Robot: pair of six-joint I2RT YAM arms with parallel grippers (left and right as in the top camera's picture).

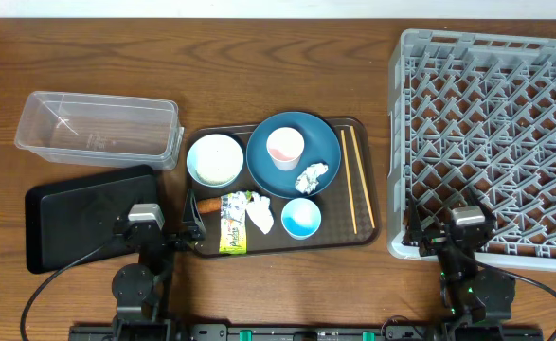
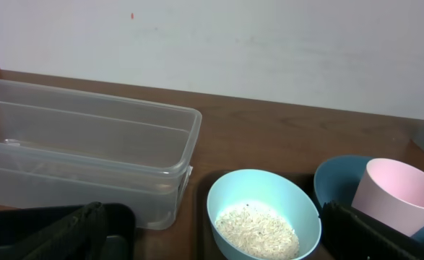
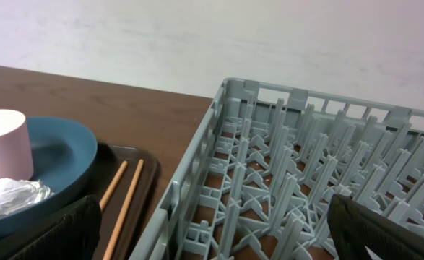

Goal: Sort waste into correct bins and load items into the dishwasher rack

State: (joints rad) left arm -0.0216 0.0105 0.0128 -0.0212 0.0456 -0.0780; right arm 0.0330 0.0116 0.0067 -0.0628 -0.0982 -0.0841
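Observation:
On the brown serving tray, a dark-blue plate (image 1: 320,142) holds a pink cup (image 1: 285,148) and a crumpled napkin (image 1: 312,177). A pale bowl (image 1: 215,159) holds rice (image 2: 258,231). A small light-blue bowl (image 1: 301,218), two chopsticks (image 1: 349,180), a yellow-green wrapper (image 1: 232,225), another napkin (image 1: 260,215) and a carrot (image 1: 207,204) lie there too. The clear tub (image 1: 98,128) and black tray (image 1: 69,218) sit left, the grey rack (image 1: 491,123) right. My left gripper (image 1: 159,229) is open and empty near the tray's front left corner. My right gripper (image 1: 453,229) is open and empty over the rack's front edge.
The brown serving tray (image 1: 367,232) lies between the bins and the rack. The rack's wall (image 3: 197,173) rises just right of the chopsticks (image 3: 121,195). Bare wooden table (image 1: 211,57) stretches behind.

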